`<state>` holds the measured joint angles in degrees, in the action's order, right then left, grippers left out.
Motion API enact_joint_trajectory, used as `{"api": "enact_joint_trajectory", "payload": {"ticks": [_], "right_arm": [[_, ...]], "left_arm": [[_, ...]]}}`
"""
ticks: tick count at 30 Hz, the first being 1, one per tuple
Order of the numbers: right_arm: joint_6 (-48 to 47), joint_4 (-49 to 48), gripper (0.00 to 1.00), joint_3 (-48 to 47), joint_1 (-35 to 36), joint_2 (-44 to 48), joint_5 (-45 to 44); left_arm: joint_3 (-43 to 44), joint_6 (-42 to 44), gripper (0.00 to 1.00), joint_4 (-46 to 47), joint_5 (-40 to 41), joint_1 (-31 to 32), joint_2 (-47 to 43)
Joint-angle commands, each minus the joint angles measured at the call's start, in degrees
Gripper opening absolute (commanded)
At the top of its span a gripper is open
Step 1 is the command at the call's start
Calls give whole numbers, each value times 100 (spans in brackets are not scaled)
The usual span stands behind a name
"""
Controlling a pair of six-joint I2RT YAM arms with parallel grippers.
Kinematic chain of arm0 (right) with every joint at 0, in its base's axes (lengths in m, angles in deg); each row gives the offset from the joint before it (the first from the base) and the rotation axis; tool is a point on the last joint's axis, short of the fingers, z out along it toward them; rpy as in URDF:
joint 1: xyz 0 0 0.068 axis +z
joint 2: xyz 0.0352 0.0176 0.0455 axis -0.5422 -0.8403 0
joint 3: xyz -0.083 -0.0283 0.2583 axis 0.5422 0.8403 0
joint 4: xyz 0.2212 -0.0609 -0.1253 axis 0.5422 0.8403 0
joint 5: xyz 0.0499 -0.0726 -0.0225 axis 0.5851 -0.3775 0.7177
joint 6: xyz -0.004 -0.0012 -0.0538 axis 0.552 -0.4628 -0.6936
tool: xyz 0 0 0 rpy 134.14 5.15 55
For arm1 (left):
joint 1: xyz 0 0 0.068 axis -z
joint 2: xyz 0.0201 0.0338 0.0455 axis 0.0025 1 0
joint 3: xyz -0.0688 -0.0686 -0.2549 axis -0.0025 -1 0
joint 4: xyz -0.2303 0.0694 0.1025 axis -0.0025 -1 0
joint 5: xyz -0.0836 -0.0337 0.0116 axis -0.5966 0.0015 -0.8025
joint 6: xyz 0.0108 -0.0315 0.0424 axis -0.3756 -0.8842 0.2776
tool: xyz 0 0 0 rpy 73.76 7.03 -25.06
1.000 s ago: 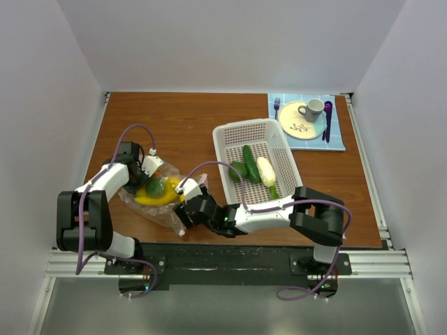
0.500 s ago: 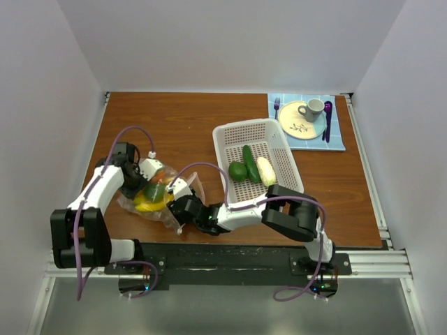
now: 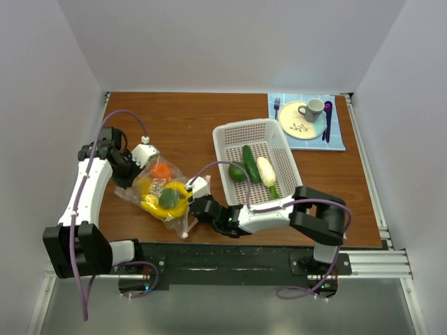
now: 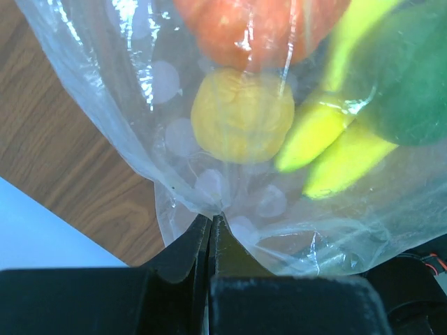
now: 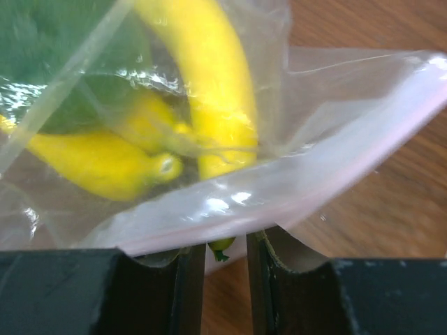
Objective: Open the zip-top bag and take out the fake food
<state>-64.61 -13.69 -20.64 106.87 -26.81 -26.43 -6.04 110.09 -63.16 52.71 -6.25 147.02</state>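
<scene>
On the near left of the wooden table (image 3: 181,125) lies the zip-top bag (image 3: 159,192), clear and crinkly, with fake food (image 3: 167,197) inside: an orange-red piece (image 3: 161,169), yellow bananas (image 3: 178,208), a green lime (image 4: 412,91) and a round yellow piece (image 4: 242,115). Left gripper (image 4: 211,227) has its jaws pressed together, pinching a fold of the bag's film at its far left end. Right gripper (image 5: 227,241) sits at the bag's near right end; its jaws stand close with a slim gap, the pinkish zip strip (image 5: 335,178) lying across the tips, and I cannot tell whether it is pinched. White perforated basket (image 3: 241,132) stands to the right of the bag, holding a dark cucumber (image 3: 249,164), a second lime (image 3: 237,172) and a white piece (image 3: 266,171). Far right corner: blue mat (image 3: 339,139) with cream plate (image 3: 293,120), grey mug (image 3: 312,109), fork (image 3: 276,106), purple spoon (image 3: 327,112). The plate carries a small dark motif, too small to read.
</scene>
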Motion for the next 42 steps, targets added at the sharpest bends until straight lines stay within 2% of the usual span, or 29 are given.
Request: {"api": "enact_joint_trajectory", "payload": {"ticks": [1,4,7,10,16,17,20,23,26,30,33,36,37,40,41,42], "right_arm": [[299,0,20,308,128,815,-86],[343,351,16,413,172,1272,282],[466,1176,7,396,190,1683,783],[703,2117,3,554,242,2280,837],[1800,4620,0,765,251,3468,-31],[1959,5285,0,704,251,3740,-129],[2557,6500,0,389,260,4127,-525],[2856,7239,0,29,269,4331,-910],[2963,7559,0,-393,251,4410,-1367],[2646,7331,0,-790,251,4349,-1939],[2514,7313,1,-1001,225,4095,-2686],[2487,7322,3,-1063,-81,3761,-3117],[2496,7322,6,-1020,-213,3534,-3162],[2549,7235,30,-801,-741,3216,-3197],[2653,7234,54,-747,-846,3163,-3223],[2672,7225,67,-703,-969,3119,-3302]], "left_arm": [[-47,54,0,316,147,-206,50],[-223,-24,0,650,384,-277,156],[-162,-138,0,748,385,-277,217],[75,-253,0,748,359,-286,305],[409,-377,0,774,350,-277,419],[409,-385,0,792,367,-285,411],[339,-385,0,871,429,-277,428],[260,-368,0,898,464,-277,463],[172,-385,0,915,473,-277,455],[154,-412,0,793,412,-285,411],[435,-456,0,399,105,-277,402],[1127,-473,0,-154,-379,-268,454],[1260,-456,0,-287,-475,-277,489],[1762,-421,0,-762,-792,-268,551],[1876,-394,0,-885,-932,-277,551],[2095,-368,0,-1121,-1020,-268,569]]}}
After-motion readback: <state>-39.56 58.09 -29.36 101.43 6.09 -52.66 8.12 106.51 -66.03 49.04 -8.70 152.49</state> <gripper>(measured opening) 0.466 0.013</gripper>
